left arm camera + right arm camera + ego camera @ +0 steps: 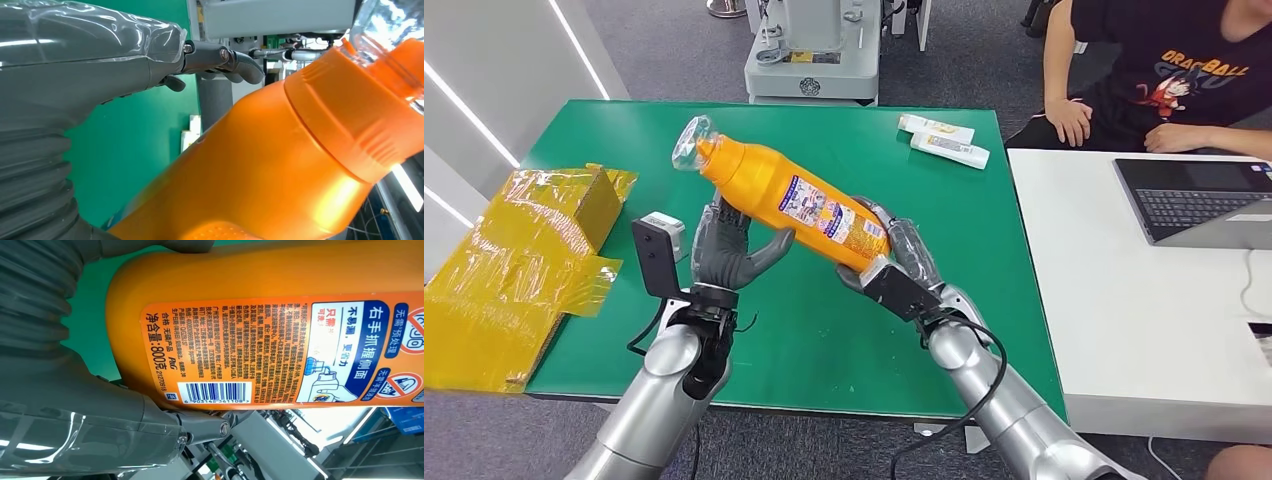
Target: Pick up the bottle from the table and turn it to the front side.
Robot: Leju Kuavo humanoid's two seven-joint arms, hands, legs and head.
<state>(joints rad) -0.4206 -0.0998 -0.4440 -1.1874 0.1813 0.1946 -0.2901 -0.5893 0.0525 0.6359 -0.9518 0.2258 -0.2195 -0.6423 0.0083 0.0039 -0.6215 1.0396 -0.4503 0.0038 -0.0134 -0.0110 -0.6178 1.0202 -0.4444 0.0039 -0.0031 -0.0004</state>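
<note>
An orange detergent bottle (pixel 794 200) with a clear cap (pixel 690 142) hangs tilted above the green table (pixel 824 330), cap end up and to the far left, its back label with a barcode facing me. My right hand (pixel 904 265) grips its base; up close, the bottle (pixel 225 275) lies against that hand (pixel 75 405). My left hand (pixel 724 250) sits by the bottle's cap end, thumb against the underside. In the left wrist view the fingers (pixel 220 57) are stretched out, apart from the bottle (pixel 260 165) and its cap (pixel 385 25).
A yellow-wrapped box (pixel 534 240) lies at the table's left edge. Two white tubes (pixel 944 140) lie at the far right of the green table. A white table with a laptop (pixel 1194 200) adjoins on the right, where a person (pixel 1164 70) sits. A white machine (pixel 814 50) stands behind.
</note>
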